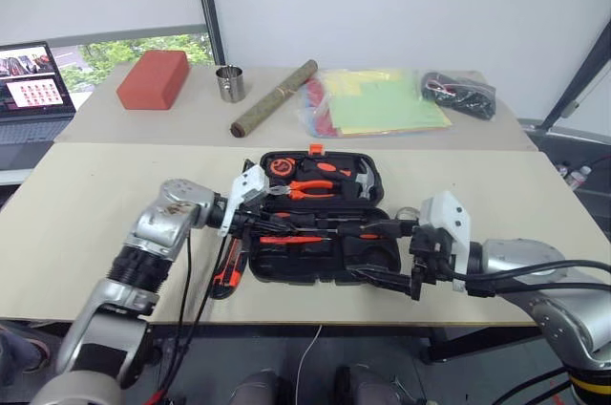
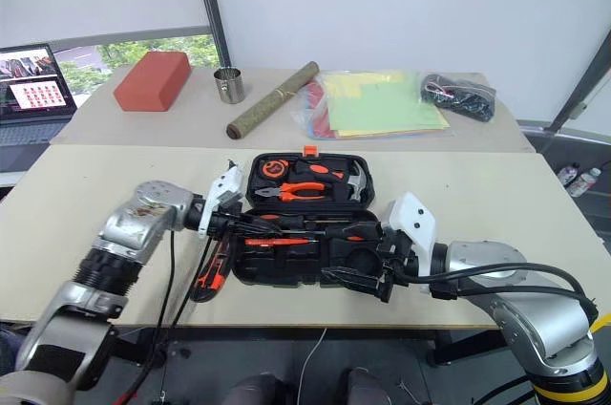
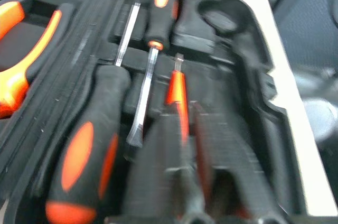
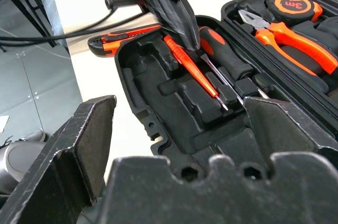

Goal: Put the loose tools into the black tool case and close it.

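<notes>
Left end effector (image 4: 182,28) closed on slim orange tester pen (image 4: 191,71), pen's long axis running ahead of the tips along its recess in open black tool case (image 1: 320,262). Utility knife (image 1: 227,271) on worktop (image 1: 86,233) beside the left arm, nearer it. Right end effector (image 1: 387,276) wide open, empty.

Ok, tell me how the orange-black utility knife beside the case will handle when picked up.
The orange-black utility knife looks flat-sided, so it probably won't roll. It lies flat on the worktop beside the black tool case, so pinching it is likely awkward. It seems rigid and fairly light.
</notes>
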`<action>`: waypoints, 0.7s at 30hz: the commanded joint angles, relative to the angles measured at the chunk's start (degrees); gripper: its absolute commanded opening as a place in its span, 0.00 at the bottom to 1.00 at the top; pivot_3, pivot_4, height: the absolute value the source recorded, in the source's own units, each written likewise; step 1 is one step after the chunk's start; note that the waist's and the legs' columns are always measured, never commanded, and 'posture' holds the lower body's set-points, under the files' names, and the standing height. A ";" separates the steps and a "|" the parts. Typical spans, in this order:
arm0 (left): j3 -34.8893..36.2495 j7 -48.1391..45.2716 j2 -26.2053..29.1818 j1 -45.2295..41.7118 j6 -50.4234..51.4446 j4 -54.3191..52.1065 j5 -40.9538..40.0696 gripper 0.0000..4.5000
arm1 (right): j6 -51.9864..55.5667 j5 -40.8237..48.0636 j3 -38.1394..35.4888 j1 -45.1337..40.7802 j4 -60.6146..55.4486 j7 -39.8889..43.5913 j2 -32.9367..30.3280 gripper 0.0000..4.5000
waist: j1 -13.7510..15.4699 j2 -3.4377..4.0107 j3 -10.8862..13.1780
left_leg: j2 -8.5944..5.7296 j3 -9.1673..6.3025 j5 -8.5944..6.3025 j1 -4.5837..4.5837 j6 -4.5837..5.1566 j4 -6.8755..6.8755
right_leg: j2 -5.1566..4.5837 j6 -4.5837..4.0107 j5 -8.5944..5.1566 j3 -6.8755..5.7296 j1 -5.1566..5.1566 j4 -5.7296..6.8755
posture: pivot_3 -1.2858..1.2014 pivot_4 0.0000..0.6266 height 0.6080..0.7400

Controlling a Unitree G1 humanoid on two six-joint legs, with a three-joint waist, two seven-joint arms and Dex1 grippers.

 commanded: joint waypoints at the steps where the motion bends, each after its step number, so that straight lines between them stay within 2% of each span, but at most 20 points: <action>1: 0.20 1.84 -1.15 -0.26 -1.43 1.37 1.03 0.01 | -1.06 0.22 -0.64 -0.86 -0.89 0.04 -0.10 1.00 | -0.16 0.00 0.00 | 0.01 0.00 0.00 -0.01 0.00 -0.01 | 0.01 -0.03 0.02 0.00 -0.01 -0.01 | 0.52 0.24 0.97; 4: -0.96 2.26 -1.48 0.40 -1.58 2.46 2.30 0.01 | -0.98 0.24 -0.66 -1.01 -0.71 -0.04 -0.06 1.00 | -0.23 0.00 0.00 | 0.01 0.00 0.00 0.02 0.00 -0.02 | 0.02 -0.05 0.03 -0.01 -0.01 0.00 | 0.52 0.24 0.97; 12: -3.69 0.23 1.98 6.63 -7.93 -0.89 5.67 0.01 | -0.84 0.32 -0.64 -0.48 -0.85 -0.65 0.38 1.00 | -0.30 0.02 -0.06 | 0.01 0.02 -0.01 0.25 -0.02 -0.18 | -0.03 -0.06 0.02 0.05 0.09 -0.03 | 0.52 0.24 0.97; 21: 0.48 4.47 0.73 5.37 -8.86 -0.54 3.89 0.01 | -0.53 0.53 -0.49 -1.05 -0.26 -1.13 0.85 1.00 | -0.28 0.02 -0.13 | 0.01 0.04 -0.01 0.46 -0.03 -0.24 | -0.12 -0.07 0.02 0.10 0.20 -0.02 | 0.52 0.24 0.97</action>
